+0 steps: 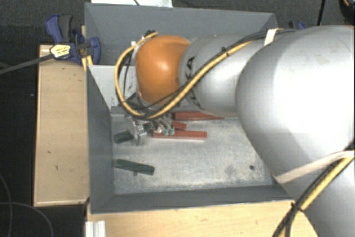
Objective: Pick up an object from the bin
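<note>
Red bars [191, 134] partly behind pincer [138, 133].

A dark green bar [133, 167] lies flat near the front-left of the bin [100, 141]. Two red-brown bars [188, 134] lie flat mid-bin, partly hidden.

A bulky silver-grey arm [288, 102] with an orange wrist cover [158, 69], looped by yellow-and-black cables [194, 83]
</note>
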`<state>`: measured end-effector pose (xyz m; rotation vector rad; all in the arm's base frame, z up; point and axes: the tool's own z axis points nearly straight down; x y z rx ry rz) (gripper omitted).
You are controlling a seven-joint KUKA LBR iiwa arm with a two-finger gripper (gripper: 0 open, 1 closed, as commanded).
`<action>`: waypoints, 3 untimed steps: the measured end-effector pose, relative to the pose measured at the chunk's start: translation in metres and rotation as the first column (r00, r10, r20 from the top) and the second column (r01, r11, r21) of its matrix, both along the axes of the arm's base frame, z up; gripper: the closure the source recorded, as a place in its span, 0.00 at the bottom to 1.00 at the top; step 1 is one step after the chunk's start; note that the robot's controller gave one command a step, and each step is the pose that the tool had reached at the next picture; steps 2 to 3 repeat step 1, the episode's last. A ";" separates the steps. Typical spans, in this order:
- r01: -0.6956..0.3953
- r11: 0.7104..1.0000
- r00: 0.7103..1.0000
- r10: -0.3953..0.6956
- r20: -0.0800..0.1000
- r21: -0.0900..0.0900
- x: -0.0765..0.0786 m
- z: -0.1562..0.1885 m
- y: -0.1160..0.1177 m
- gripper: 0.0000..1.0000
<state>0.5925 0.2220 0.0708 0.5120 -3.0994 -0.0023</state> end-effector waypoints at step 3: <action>0.024 1.000 1.000 -0.024 0.011 0.004 -0.015 0.141 0.000 1.00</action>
